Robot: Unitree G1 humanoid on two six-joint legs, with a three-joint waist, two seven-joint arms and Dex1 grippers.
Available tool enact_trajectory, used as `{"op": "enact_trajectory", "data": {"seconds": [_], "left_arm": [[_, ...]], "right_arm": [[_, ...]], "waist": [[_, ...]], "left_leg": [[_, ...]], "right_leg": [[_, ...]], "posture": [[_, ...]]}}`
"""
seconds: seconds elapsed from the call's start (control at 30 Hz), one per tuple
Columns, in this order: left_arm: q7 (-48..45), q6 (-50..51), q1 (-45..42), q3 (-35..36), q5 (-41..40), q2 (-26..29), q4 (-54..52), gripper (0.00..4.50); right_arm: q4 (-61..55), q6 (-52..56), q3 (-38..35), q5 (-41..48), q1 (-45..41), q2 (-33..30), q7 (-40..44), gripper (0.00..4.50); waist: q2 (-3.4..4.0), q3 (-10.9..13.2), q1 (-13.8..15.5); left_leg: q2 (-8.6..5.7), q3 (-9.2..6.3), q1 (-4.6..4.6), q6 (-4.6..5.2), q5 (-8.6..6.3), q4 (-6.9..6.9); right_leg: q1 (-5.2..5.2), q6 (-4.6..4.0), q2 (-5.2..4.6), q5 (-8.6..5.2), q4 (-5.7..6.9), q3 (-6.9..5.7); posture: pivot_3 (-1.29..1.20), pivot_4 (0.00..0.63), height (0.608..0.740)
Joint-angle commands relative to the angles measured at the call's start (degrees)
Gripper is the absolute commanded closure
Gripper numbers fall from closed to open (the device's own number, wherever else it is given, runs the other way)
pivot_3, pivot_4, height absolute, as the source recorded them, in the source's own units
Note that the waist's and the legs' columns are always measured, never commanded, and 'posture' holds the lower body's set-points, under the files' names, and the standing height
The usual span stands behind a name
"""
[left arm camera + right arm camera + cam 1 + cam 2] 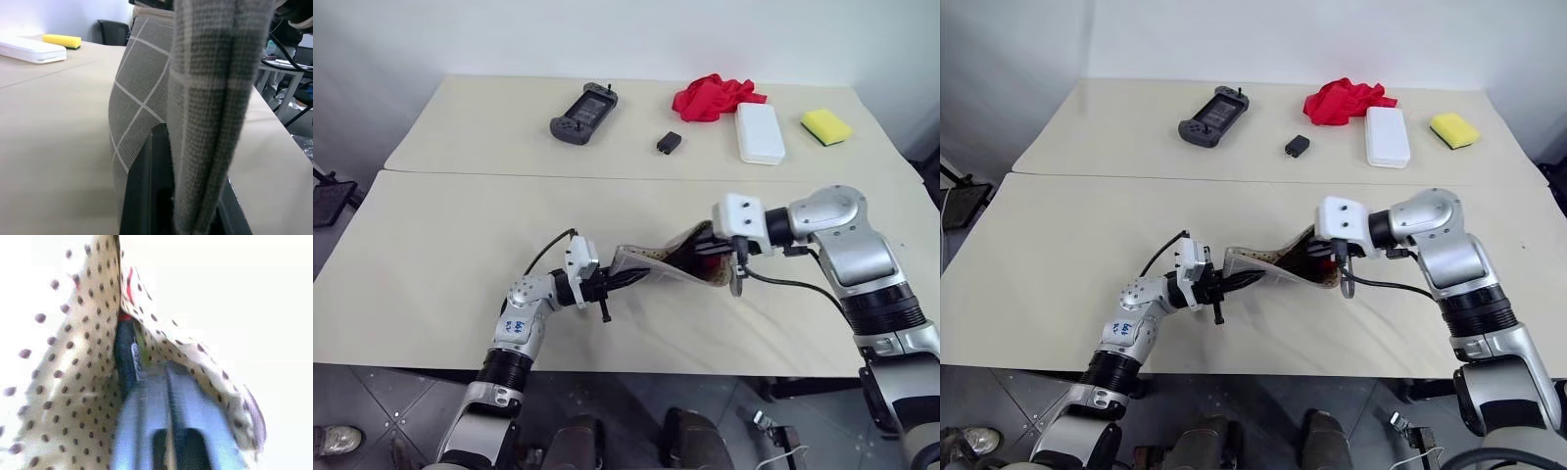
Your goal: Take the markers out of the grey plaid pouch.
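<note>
The grey plaid pouch (651, 264) hangs stretched between my two grippers over the near table. My left gripper (625, 281) is shut on the pouch's left end, and the plaid fabric (142, 83) folds over its black fingers (146, 186). My right gripper (710, 257) reaches into the open mouth, its fingers shut inside the dotted lining (73, 357). Beside them lies a dark pen-like thing (126, 352) with a red end. Next to it is a sliver of lime green (142, 340). I cannot tell whether it is one of the markers or whether anything is pinched.
On the far table lie a grey game controller (582, 115), a small black block (669, 142), a red cloth (715, 96), a white box (760, 132) and a yellow sponge (826, 125). A seam (509, 172) splits the two tables.
</note>
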Motion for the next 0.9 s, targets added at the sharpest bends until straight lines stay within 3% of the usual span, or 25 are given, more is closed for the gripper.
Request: {"op": "enact_trajectory", "data": {"seconds": [0.03, 0.27, 0.37, 0.5, 0.67, 0.9], "left_arm": [[0.0, -0.1, 0.0, 0.0, -0.2, 0.1, -1.6, 4.50], [0.3, 0.0, 0.4, 0.0, -0.3, 0.1, -2.1, 4.50], [0.2, 0.0, 0.5, -0.1, -0.4, 0.2, -2.2, 4.50], [0.2, 0.2, 0.0, 0.0, -0.4, 0.1, -1.8, 4.50], [0.1, 0.4, -0.3, -0.1, -0.5, -0.2, -1.5, 4.50], [0.2, 0.4, -0.6, 0.0, -0.6, -0.8, -0.8, 4.50]], "right_arm": [[1.5, -3.5, -1.7, 0.5, 0.1, -1.3, 0.4, 4.49], [0.3, -6.5, 0.6, -0.7, 0.4, -3.3, 3.0, 4.49], [-4.2, 1.6, 2.1, -0.9, 0.0, -3.8, 3.0, 4.49], [-12.8, 4.8, 5.9, -4.1, 0.6, -3.7, 1.5, 3.39], [-16.5, 10.0, 9.8, -8.0, -1.1, -2.2, -0.7, 1.70], [-10.5, 11.5, 16.6, -17.9, -3.8, 2.0, -6.9, 1.70]], "waist": [[0.00, 0.0, 0.0], [0.00, 0.0, 0.1], [0.00, 0.0, 0.0], [0.00, 0.0, 0.0], [0.00, 0.0, 0.1], [0.00, 0.0, -0.1]], "left_leg": [[0.00, 0.01, 0.00, 0.01, 0.00, 0.00], [0.00, 0.00, -0.01, 0.01, 0.00, -0.01], [0.02, -0.02, 0.00, 0.01, 0.00, -0.01], [0.06, -0.14, -0.01, 0.01, -0.01, -0.01], [0.05, -0.26, -0.01, 0.00, -0.02, 0.00], [0.01, -0.29, 0.00, 0.00, -0.03, 0.00]], "right_leg": [[0.00, 0.00, -0.01, 0.00, 0.00, 0.01], [-0.02, 0.01, -0.01, 0.00, -0.01, 0.00], [-0.02, 0.01, -0.01, 0.00, -0.01, 0.01], [-0.05, 0.00, -0.01, 0.00, -0.01, 0.03], [-0.05, 0.01, -0.03, 0.00, -0.01, 0.04], [-0.05, 0.01, -0.02, 0.00, 0.00, 0.03]], "posture": [[0.00, 0.150, 0.740], [0.00, 0.150, 0.740], [0.00, 0.150, 0.740], [0.00, 0.150, 0.740], [0.00, 0.150, 0.740], [0.00, 0.150, 0.740]]}}
